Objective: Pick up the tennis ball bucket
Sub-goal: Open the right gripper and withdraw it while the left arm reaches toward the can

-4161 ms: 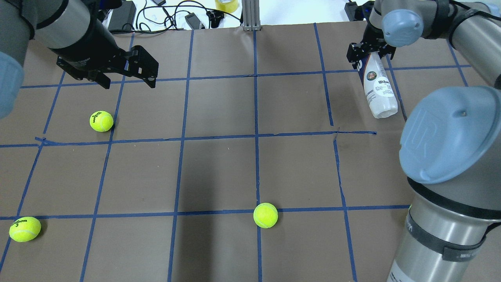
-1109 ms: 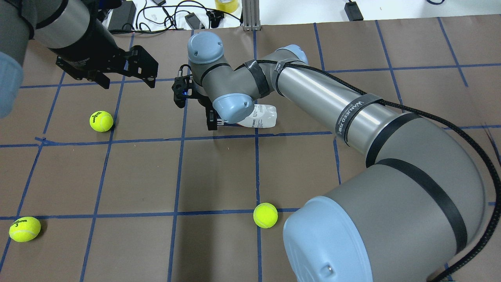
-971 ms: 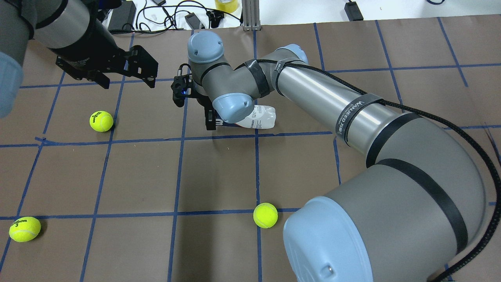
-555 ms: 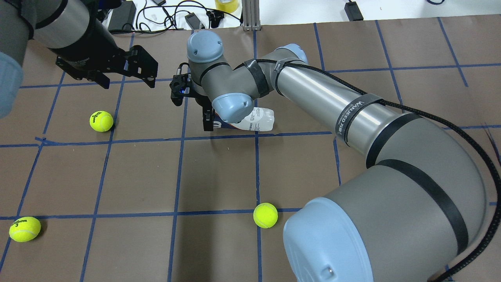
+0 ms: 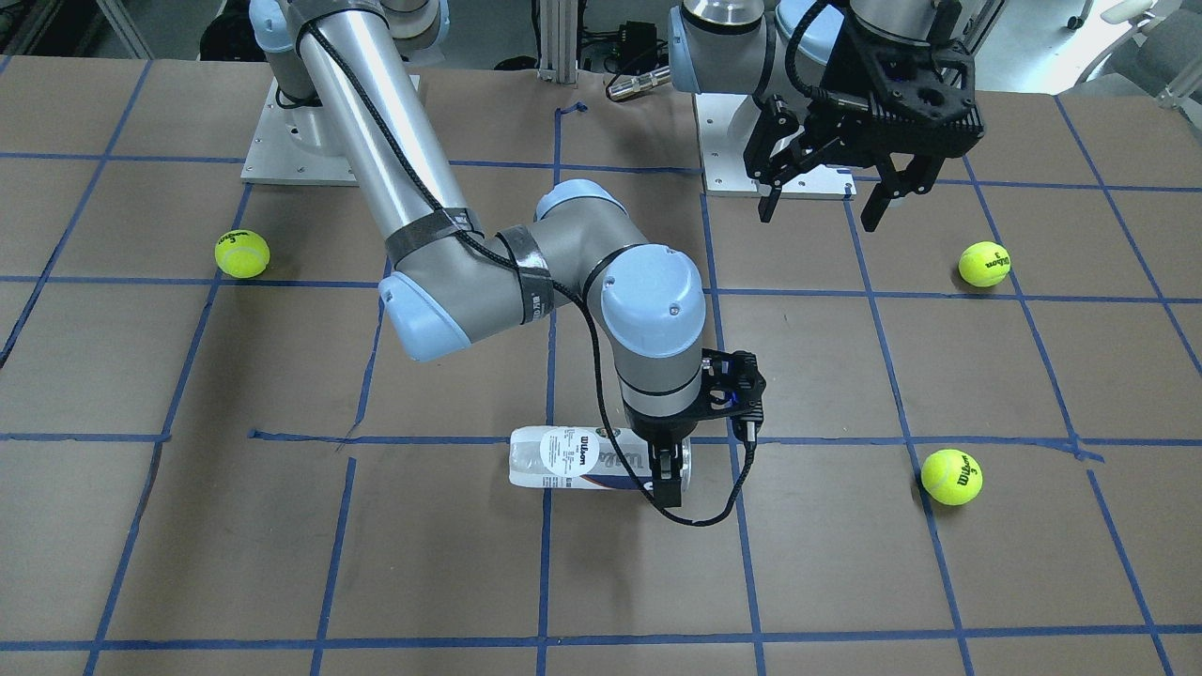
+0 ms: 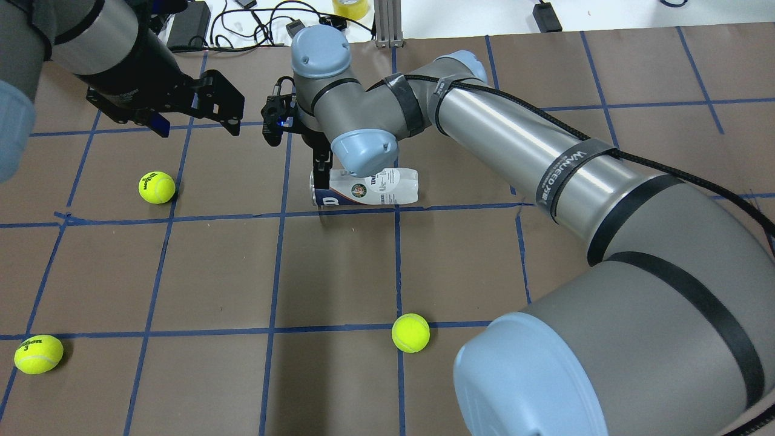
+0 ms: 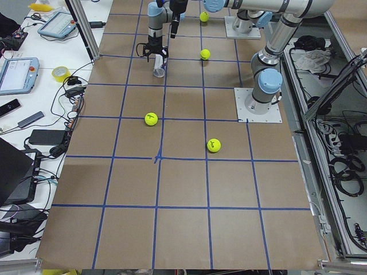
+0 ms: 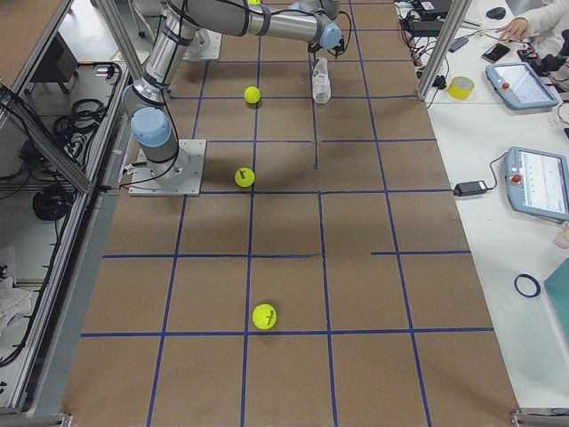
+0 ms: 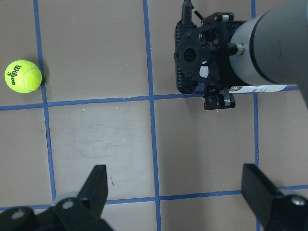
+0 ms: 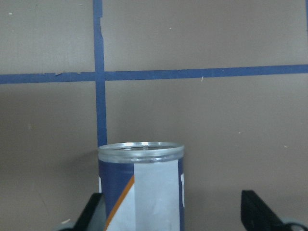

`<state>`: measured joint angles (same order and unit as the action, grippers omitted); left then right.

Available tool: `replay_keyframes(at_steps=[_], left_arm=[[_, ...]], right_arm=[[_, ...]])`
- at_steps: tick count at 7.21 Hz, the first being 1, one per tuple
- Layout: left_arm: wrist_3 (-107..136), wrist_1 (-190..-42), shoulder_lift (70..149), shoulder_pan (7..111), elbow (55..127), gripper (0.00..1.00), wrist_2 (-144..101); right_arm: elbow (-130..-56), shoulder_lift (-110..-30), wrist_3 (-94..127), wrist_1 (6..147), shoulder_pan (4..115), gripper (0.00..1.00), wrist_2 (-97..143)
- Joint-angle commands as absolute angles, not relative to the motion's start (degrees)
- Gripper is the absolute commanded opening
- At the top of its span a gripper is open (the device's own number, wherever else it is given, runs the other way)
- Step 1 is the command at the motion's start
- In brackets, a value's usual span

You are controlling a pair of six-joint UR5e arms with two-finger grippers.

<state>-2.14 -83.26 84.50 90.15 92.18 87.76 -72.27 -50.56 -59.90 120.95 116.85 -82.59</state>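
a: where's the tennis ball bucket [image 6: 369, 188]?

b: lying on its side on the brown paper table [image 6: 460, 272], just beyond a blue tape line [image 6: 460, 206] and across the middle one. its metal rim points to the robot's left and its closed end to the robot's right.

a: and the right gripper [image 10: 171, 199]?

b: it points down over the rim end, fingers spread wide and gripping nothing. in its wrist view one finger [image 10: 95, 211] sits just beside the bucket's wall. the other finger [image 10: 257, 211] stands well apart.

a: what gets in the way?

b: from overhead, the right arm's wrist [image 6: 363, 148] hides part of the bucket's far side. from the front, a dark finger and a looping black cable [image 5: 734, 493] cross the rim end.

a: the left gripper [image 5: 819, 214]?

b: it hangs above the table, fingers released and empty, well away from the right wrist.

a: neighbours?

b: a tennis ball [image 6: 157, 187] lies toward the robot's left, another ball [image 6: 410, 332] nearer the robot, and a third ball [image 6: 38, 353] at the near-left. all three are well apart from the bucket. cables [image 6: 254, 24], a black adapter [image 6: 189, 27] and a yellow tape roll [image 6: 351, 7] lie past the far edge.
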Motion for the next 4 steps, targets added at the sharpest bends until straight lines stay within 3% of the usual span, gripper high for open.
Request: replay_keyframes(at_steps=[1,4], left_arm=[[-2.2,-83.2,84.7,90.1,92.1,1.00,87.5],[-2.2,-83.1,88.6,90.0,92.1,1.00,86.4]], right_arm=[[-73.0,-52.0,-59.6,120.6,111.3,1.00,-81.0],[-72.9,-59.9,-54.5,112.4,102.1,1.00,-76.6]])
